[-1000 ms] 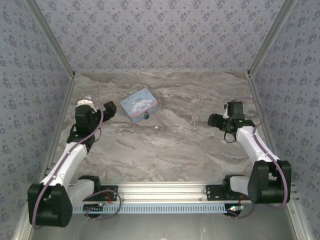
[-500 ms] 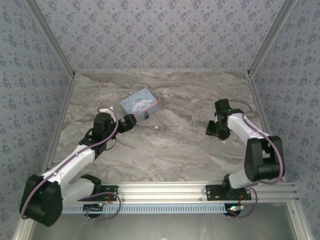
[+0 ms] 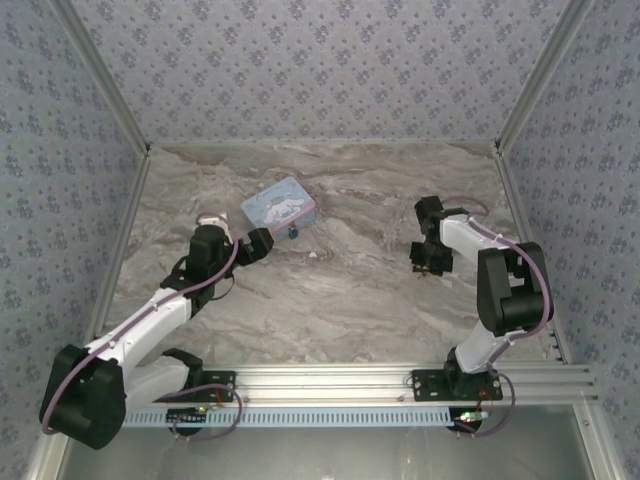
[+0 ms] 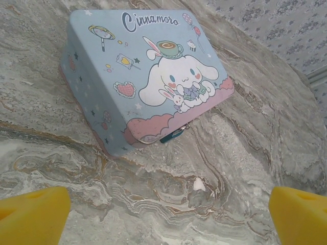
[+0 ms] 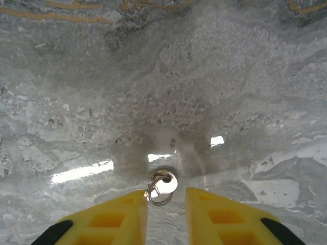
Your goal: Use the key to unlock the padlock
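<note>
Since the right hand (image 5: 166,196) is the one over the key (image 5: 162,186), the coming move turns on how that small piece sits between its fingers. Seen from the right wrist, the two yellow fingers (image 5: 122,209) stand drawn in to a narrow gap, neither spread nor pressed together. The key's round head and its wire ring lie in the mouth of that gap, right at the tips. The ring looks to meet the edge of one finger. Whether the metal is truly pinched or only flanked I cannot tell, and the blade is hidden, so its long axis is unclear. Beyond it runs bare bench (image 5: 230,76).

From above, that right hand (image 3: 428,262) is low over the bench's right half, well apart from the tin (image 3: 278,208) at the left rear.

Opened fully, the left hand (image 4: 168,209) has a finger at each lower corner of its wrist view. It faces the tin (image 4: 148,71), which stands near, straight ahead. The padlock (image 4: 173,135), teal and tiny, hangs at the clasp on the tin's near wall, touching it. In the overhead view the left hand (image 3: 255,243) is just beside the padlock (image 3: 292,233), so this arm is far nearer the lock. My judgement: once the key is held, it must travel leftward across the bench.
</note>
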Robot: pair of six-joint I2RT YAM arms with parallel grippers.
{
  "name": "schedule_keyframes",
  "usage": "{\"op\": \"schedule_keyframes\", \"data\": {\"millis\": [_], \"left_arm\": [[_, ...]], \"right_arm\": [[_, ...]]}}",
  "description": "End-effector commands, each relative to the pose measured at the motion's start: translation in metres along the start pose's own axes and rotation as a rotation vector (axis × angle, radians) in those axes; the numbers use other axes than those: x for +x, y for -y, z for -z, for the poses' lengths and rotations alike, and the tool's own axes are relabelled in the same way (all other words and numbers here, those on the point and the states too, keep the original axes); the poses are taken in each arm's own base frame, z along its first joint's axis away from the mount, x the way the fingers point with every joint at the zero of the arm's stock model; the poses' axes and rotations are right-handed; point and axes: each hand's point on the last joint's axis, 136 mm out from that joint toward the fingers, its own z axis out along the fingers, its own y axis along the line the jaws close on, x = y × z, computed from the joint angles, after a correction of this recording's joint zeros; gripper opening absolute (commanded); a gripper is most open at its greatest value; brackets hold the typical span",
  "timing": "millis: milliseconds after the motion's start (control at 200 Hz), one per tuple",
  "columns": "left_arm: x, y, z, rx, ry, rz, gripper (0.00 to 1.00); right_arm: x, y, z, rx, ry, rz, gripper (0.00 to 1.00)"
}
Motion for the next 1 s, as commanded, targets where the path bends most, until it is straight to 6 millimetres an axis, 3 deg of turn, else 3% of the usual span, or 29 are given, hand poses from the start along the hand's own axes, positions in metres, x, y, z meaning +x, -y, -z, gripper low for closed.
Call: {"op": "schedule_keyframes", "data": {"millis": [0, 405, 545, 804, 994], "left_arm": [[-0.019, 0.017, 0.005, 0.030, 0.044, -0.014, 0.99], [-0.017, 0.015, 0.002, 0.022, 0.035, -0.010, 1.00], [-0.018, 0.016, 0.003, 0.022, 0.036, -0.011, 0.99], [-0.015, 0.016, 0.004, 0.026, 0.030, -0.015, 0.99], [-0.016, 0.026, 0.006, 0.075, 0.033, -0.031, 0.99]], "right_arm": [[0.007, -0.001, -0.007, 0.006, -0.034, -0.003, 0.27], [0.010, -0.003, -0.015, 0.003, -0.062, 0.005, 0.27], [0.013, 0.001, -0.019, 0.031, -0.078, 0.011, 0.21], [0.015, 0.005, -0.014, 0.050, -0.062, 0.017, 0.00], [0.008, -0.004, 0.006, -0.013, 0.029, 0.024, 0.00]]}}
